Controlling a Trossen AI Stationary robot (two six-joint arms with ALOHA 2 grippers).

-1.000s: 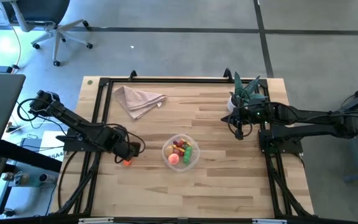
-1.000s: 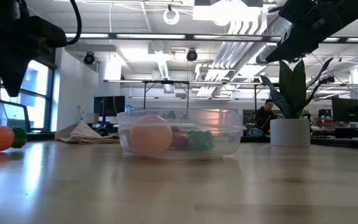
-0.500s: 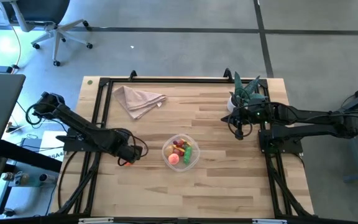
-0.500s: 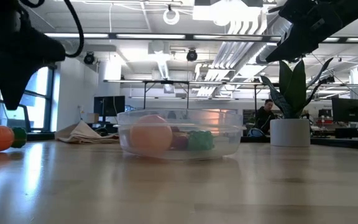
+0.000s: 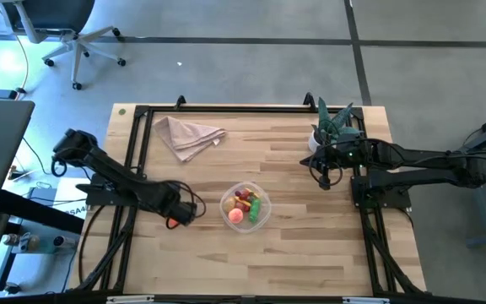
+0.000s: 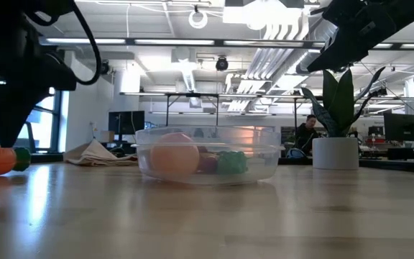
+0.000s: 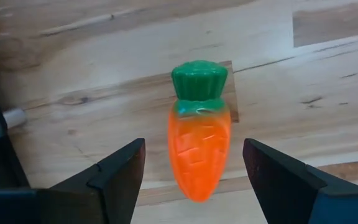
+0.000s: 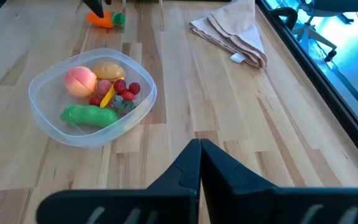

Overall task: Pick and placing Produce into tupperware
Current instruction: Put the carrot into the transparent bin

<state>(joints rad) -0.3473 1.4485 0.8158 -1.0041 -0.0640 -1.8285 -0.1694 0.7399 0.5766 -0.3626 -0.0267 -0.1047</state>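
Bare table surrounds the carrot; the tupperware stands near, open-topped.

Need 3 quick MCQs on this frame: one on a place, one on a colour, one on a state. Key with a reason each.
1. Where is the carrot?
A. in the tupperware
B. on the table left of the tupperware
C. on the napkin

2. What colour is the carrot's top?
A. green
B. yellow
C. red

3. How is the left end effector?
A. shut on the carrot
B. shut, empty
C. open around the carrot

Key:
1 B, it lies on bare wood beside the tupperware, away from the napkin.
2 A, the wrist view shows a green cap.
3 C, both fingers stand apart from the carrot.
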